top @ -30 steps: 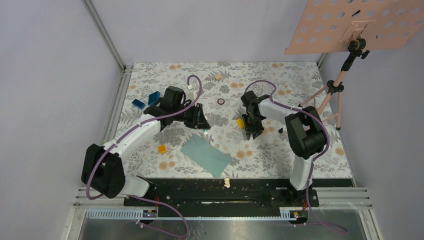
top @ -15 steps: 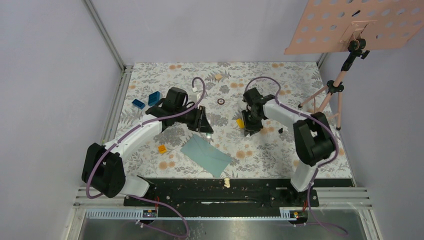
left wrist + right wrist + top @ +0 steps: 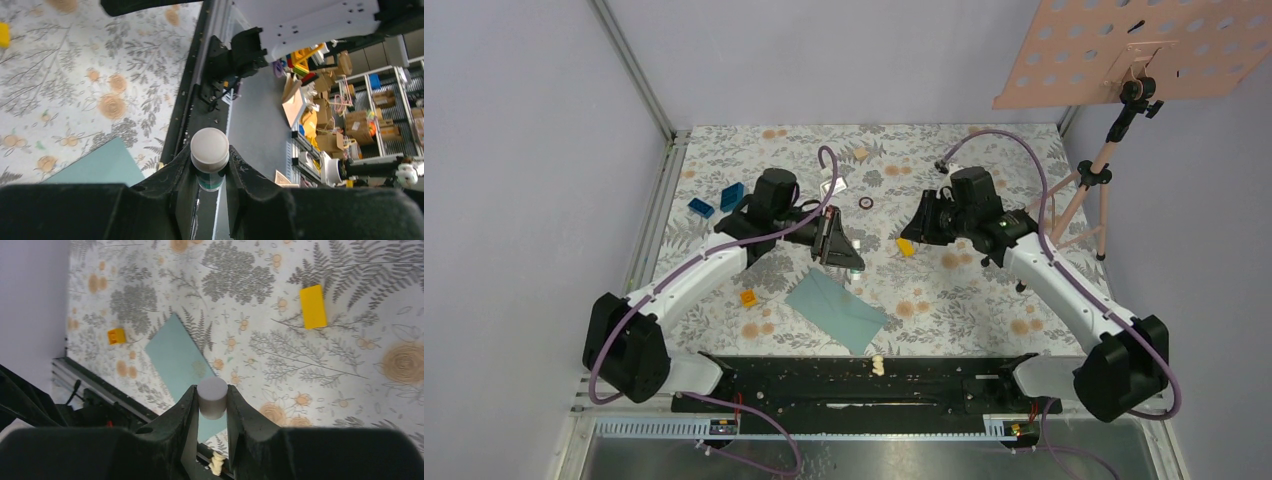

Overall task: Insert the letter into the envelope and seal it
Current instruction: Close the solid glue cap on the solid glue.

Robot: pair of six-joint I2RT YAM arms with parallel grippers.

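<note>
Left gripper (image 3: 210, 167) pinches a white-topped tube (image 3: 210, 149); right gripper (image 3: 212, 405) pinches a grey cylinder (image 3: 212, 392). Best bring the cylinder gently to the tube.

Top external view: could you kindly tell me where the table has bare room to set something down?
Bare: near-right of the table, between envelope and right arm. Crowded: left-centre, around the blue blocks, left tool and envelope.

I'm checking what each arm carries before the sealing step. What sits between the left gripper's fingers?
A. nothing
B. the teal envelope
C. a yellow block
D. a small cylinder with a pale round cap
D: in the left wrist view the left gripper is closed on a small cylinder with a pale cap and green body, while the envelope lies flat on the table.
</note>
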